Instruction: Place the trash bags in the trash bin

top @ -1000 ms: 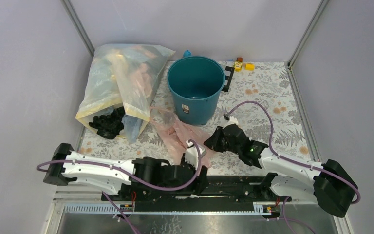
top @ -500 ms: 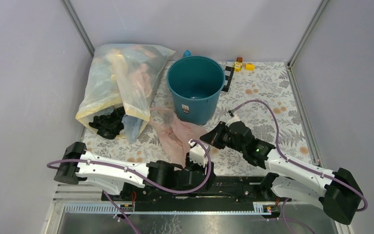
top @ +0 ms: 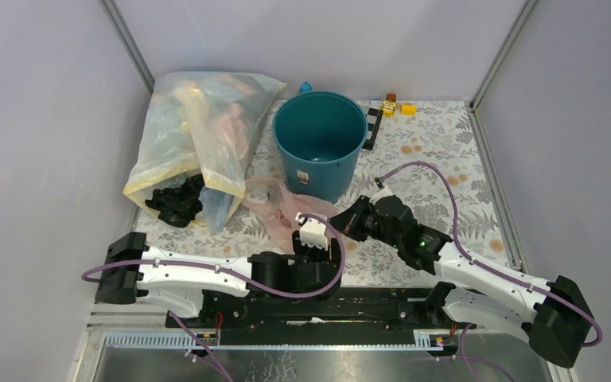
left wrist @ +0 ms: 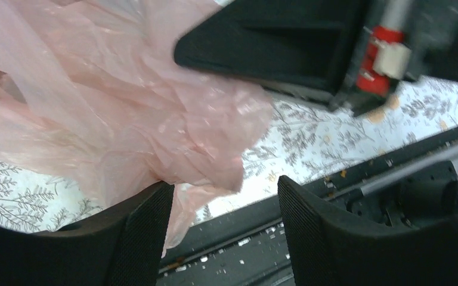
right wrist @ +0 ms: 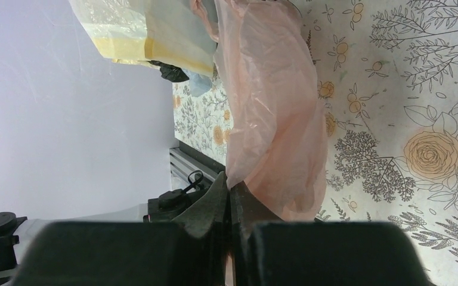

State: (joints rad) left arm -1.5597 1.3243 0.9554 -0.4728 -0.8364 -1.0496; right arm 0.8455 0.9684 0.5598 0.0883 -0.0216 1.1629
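**Q:** so which way is the trash bin (top: 320, 143) from the claw holding the bag?

**A:** it's upright near the middle of the far edge and looks empty inside. The right gripper (right wrist: 231, 193) is pinched tight on the pink trash bag (right wrist: 274, 119); the bin sits just beyond it toward the far edge, so that arm's nearer. The bag trails from the bin's foot toward the near edge. The left gripper (left wrist: 222, 186) is spread wide, gripping nothing. The clear sack (top: 199, 127) in the far left corner holds more bags
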